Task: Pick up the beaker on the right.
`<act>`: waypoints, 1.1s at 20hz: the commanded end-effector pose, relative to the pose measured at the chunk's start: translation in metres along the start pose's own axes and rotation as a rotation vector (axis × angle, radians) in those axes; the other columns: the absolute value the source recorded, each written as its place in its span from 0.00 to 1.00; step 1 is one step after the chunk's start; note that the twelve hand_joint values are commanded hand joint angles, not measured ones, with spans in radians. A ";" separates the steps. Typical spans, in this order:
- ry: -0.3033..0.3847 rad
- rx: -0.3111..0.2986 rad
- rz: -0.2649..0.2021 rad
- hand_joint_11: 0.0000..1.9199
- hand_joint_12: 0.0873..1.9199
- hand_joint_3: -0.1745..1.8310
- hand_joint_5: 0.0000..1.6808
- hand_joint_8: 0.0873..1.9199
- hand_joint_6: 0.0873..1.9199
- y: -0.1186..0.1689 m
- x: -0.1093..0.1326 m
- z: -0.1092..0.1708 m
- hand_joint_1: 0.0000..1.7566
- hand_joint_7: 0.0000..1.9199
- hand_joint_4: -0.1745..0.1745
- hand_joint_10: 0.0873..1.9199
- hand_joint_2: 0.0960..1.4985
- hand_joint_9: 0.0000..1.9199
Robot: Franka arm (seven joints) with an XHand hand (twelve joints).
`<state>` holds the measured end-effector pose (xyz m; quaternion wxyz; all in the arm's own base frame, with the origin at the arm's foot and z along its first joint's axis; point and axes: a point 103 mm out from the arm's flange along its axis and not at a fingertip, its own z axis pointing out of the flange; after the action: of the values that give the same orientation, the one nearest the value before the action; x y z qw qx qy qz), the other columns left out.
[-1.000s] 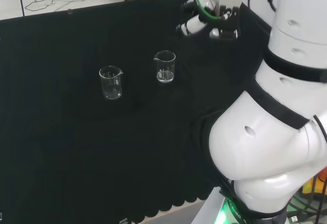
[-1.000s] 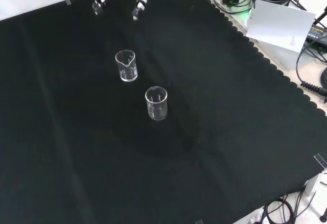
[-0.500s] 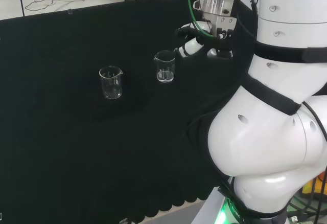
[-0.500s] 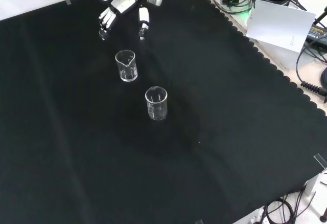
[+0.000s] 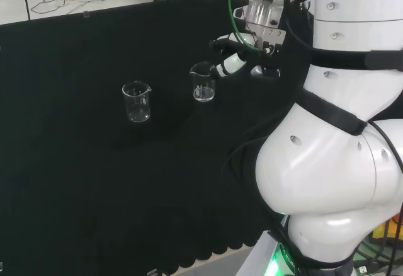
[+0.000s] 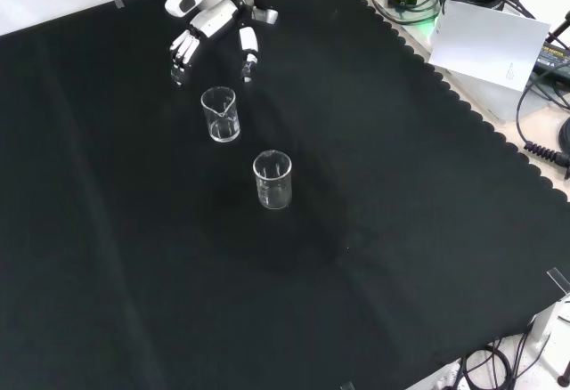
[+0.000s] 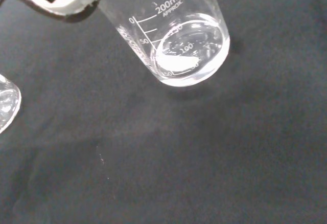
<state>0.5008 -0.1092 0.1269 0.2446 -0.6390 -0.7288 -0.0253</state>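
Two clear glass beakers stand upright on the black cloth. In the head view the right beaker (image 5: 203, 83) stands beside the left beaker (image 5: 136, 102). In the front view that same right beaker is the farther one (image 6: 220, 115), with the other beaker (image 6: 272, 180) nearer the camera. My hand (image 5: 230, 63) hovers just right of the right beaker in the head view. In the front view the hand (image 6: 214, 20) is open just beyond the beaker, fingers (image 6: 182, 52) and thumb spread to either side, touching nothing. The wrist view has the beaker (image 7: 180, 35) close up, holding a little clear liquid, with printed marks.
The arm's big white links (image 5: 334, 162) take up the head view's right side. The cloth's scalloped edge (image 6: 463, 109) runs along the front view's right, with cables and a white board (image 6: 494, 43) beyond it. The other beaker's base (image 7: 6, 106) shows at the wrist view's edge.
The hand has come down and moved a little toward the right beaker, from higher up to just beside it. Its fingers stay spread. Both beakers have not moved.
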 end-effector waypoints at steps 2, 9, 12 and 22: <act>0.066 -0.032 -0.076 0.00 0.68 0.31 0.16 0.26 0.00 0.014 0.000 0.010 0.47 0.07 0.48 0.29 0.33 0.16; 0.135 -0.042 -0.137 0.00 0.68 0.33 0.19 0.26 0.00 0.021 -0.007 0.024 0.48 0.09 0.47 0.29 0.32 0.17; 0.157 -0.053 -0.155 0.00 0.68 0.34 0.20 0.27 0.00 0.023 -0.009 0.030 0.48 0.10 0.46 0.29 0.32 0.18; 0.220 -0.072 -0.195 0.00 0.68 0.35 0.22 0.27 0.00 0.030 -0.016 0.045 0.48 0.12 0.45 0.29 0.31 0.19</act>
<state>0.5140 -0.1043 0.0775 0.2905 -0.5740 -0.7544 -0.1304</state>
